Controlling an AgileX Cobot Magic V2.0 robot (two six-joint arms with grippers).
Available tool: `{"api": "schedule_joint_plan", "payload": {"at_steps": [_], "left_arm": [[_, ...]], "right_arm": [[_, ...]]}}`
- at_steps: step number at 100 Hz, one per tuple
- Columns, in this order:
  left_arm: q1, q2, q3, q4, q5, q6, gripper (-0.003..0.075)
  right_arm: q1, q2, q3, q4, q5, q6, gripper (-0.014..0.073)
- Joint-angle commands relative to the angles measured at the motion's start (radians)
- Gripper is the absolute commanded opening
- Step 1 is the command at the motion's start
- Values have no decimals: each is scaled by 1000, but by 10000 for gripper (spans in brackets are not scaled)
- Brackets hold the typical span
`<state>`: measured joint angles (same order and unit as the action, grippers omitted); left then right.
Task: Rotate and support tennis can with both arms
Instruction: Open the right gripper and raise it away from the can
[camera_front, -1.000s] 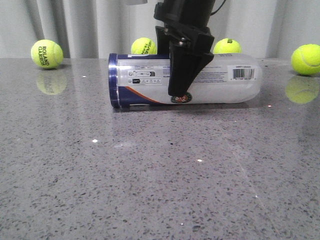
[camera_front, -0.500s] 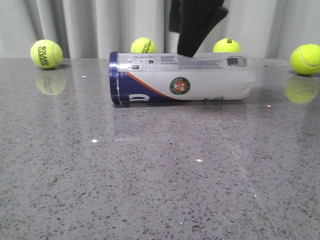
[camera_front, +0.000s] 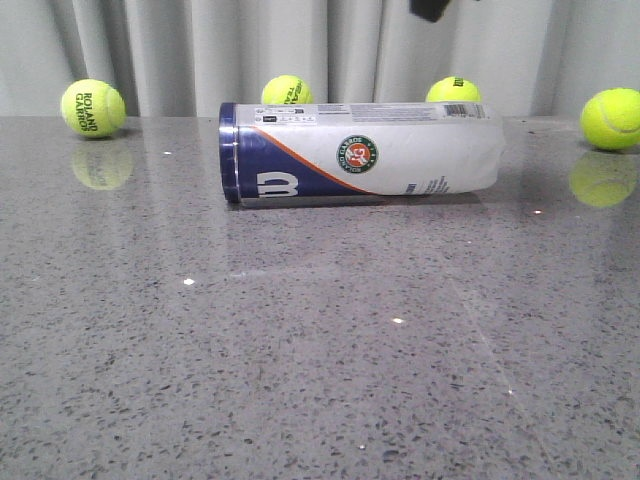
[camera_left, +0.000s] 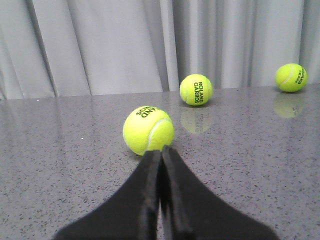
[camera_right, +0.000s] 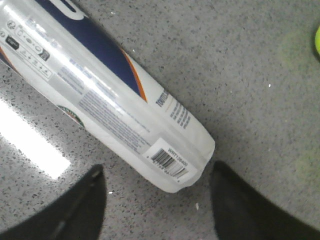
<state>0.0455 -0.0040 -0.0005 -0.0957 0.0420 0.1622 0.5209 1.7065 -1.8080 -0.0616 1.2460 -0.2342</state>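
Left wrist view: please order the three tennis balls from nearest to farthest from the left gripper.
1. The ball just beyond the left gripper, right past its shut fingertips.
2. The Roland Garros ball, farther back on the table.
3. The far ball, near the curtain at the view's edge.

Front view only catches a tiny black corner of the right gripper (camera_front: 430, 9) at the top edge, rest is cut off, so no telling there how its jaws sit. Two tennis balls (camera_front: 288, 91) behind the tennis can (camera_front: 360, 155) are half hidden by it. In the right wrist view the can (camera_right: 100, 95) runs off the edge, its blue end out of sight, and the small print on the label is too blurry to read. A ball (camera_right: 317, 40) is just a sliver at the side.
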Motion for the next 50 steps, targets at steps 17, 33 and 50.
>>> {"api": "schedule_joint_plan", "payload": {"at_steps": [17,33,50], "left_arm": [[-8,-31,44,-3,-76,-11,-20],[-8,-31,44,-3,-76,-11,-20],[-8,-31,44,-3,-76,-11,-20]], "right_arm": [[-89,-156,111,-24,84,209,-76],[-151,-232,225,-24,83,251,-68],[-210,-342,360,-24,34,303,-68]]}}
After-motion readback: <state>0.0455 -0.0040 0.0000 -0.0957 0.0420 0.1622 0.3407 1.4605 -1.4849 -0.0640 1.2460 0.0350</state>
